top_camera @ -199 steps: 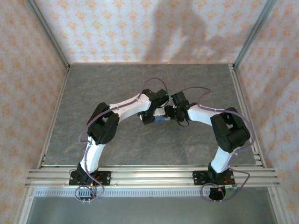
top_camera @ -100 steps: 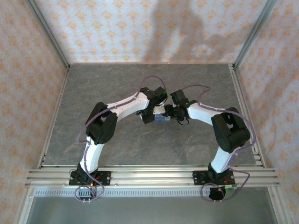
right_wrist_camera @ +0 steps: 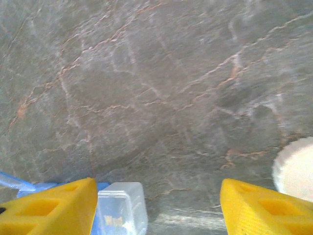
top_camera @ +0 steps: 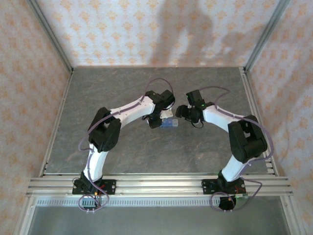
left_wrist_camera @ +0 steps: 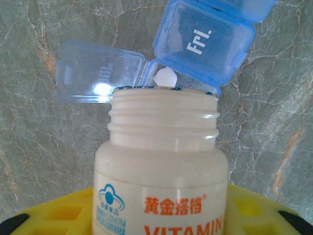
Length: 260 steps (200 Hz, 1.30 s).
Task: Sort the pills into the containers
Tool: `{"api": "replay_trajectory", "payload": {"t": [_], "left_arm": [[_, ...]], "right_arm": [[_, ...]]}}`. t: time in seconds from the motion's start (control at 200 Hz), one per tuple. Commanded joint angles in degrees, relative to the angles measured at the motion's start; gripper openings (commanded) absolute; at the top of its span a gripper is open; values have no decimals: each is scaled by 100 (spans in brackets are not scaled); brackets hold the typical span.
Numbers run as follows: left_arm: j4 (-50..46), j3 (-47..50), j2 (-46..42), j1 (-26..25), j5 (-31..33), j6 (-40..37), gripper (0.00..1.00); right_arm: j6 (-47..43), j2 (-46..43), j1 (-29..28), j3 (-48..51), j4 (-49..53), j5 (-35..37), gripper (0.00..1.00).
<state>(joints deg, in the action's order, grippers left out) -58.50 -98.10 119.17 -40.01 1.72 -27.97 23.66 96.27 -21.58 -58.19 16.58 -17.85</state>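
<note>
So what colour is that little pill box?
Translucent blue; the pill box shows best from the left wrist camera.

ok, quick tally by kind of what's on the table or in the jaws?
blue pill organizer: 1
white vitamin bottle: 1
white pill: 1
white round cap-like disc: 1
Total: 4

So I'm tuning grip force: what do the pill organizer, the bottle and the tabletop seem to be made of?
Pill organizer: translucent blue plastic, glossy; light glints on its open lid. Bottle: opaque white plastic, likely, with moulded threads, smooth satin. Tabletop: grey veined stone look, matte; possibly laminate.
</note>
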Motion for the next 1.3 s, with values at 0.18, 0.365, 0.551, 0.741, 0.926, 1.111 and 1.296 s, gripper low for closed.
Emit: {"api": "replay_trajectory", "payload": {"t": [0.18, 0.365, 0.551, 0.741, 0.926, 1.111, 1.296], "left_arm": [[-252, -130, 44, 1, 182, -75, 0], [-333, -204, 202, -44, 334, -136, 0], [-379, -244, 286, -76, 406, -161, 0], [-400, -276, 326, -82, 461, -174, 0], [-418, -327, 352, -82, 473, -195, 0], [-420, -348, 361, -86, 476, -202, 0], [-426, -345, 361, -89, 465, -199, 0]], "right_arm": [[-329, -231, 147, -34, 280, -364, 67], [-561, -129, 150, -60, 361, -894, 67], [-650, 10, 151, -39, 399, -942, 67], [-614, 168, 142, 27, 320, -962, 67], [-599, 308, 143, 71, 287, -947, 67], [-597, 435, 119, 89, 254, -948, 67], [-615, 541, 92, 76, 249, -914, 66]]}}
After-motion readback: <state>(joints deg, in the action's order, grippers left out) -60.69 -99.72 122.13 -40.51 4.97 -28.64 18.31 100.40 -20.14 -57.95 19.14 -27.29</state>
